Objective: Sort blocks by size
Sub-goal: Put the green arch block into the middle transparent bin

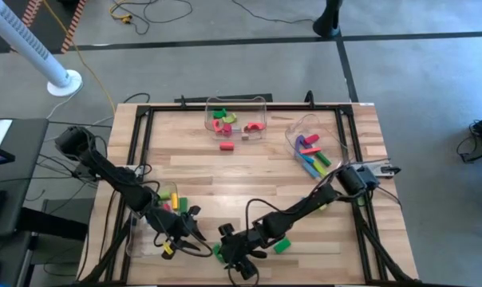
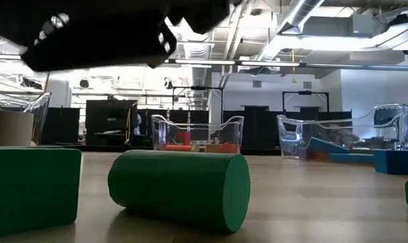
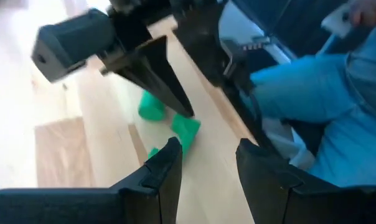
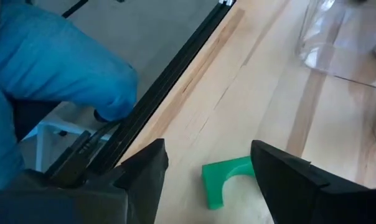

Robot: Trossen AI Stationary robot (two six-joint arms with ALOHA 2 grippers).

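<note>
Green blocks (image 1: 282, 245) lie near the table's (image 1: 193, 171) front edge — a green arch (image 4: 225, 179) sits between the right gripper's (image 1: 242, 257) parted fingers, untouched. Beside it, the left gripper (image 1: 181, 235) hovers with its fingers apart, holding nothing. Other blocks rest in clear bins (image 1: 236, 118) at the far side.

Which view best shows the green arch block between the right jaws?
The right wrist view: the green arch-shaped block lies on the wooden table between open jaws, its cut-out plain. The high view hides it under the arm; the left wrist view shows green blocks blurred; the low view, no arch.
</note>
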